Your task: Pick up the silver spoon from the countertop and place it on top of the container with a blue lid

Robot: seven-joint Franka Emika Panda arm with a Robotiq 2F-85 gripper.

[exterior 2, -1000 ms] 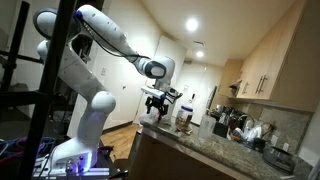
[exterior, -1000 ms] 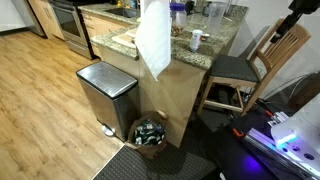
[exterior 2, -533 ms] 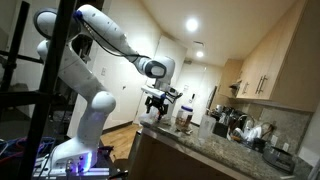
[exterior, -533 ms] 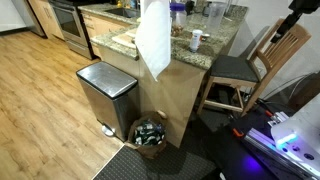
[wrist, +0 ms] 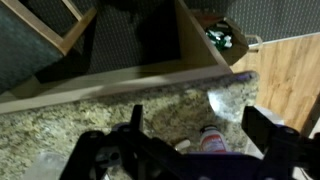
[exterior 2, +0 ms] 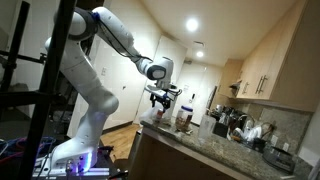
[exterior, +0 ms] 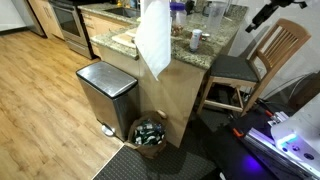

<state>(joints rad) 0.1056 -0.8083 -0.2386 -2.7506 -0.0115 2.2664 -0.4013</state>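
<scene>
In the wrist view my gripper [wrist: 198, 125] is open, its two dark fingers [wrist: 262, 125] wide apart above the speckled granite countertop [wrist: 120, 100]. The small jar with a pale bluish-white lid [wrist: 212, 140] stands between and below them, partly hidden by the gripper body. A small pale sliver [wrist: 182, 146] lies just left of the jar; I cannot tell if it is the silver spoon. In both exterior views the jar [exterior: 195, 40] [exterior 2: 184, 118] stands near the counter's edge. My gripper [exterior 2: 163, 98] hangs above the counter's end.
A white towel [exterior: 153, 38] hangs over the counter front. A steel bin [exterior: 105, 92] and a round waste basket [exterior: 150, 132] stand on the floor below. A wooden chair [exterior: 275, 50] is beside the counter. A taller vessel with a dark blue top [exterior: 178, 12] and other items stand further back.
My arm has swung in over the counter end; it now shows further left at the top of an exterior view, and the gripper sits slightly higher and closer to the jar.
</scene>
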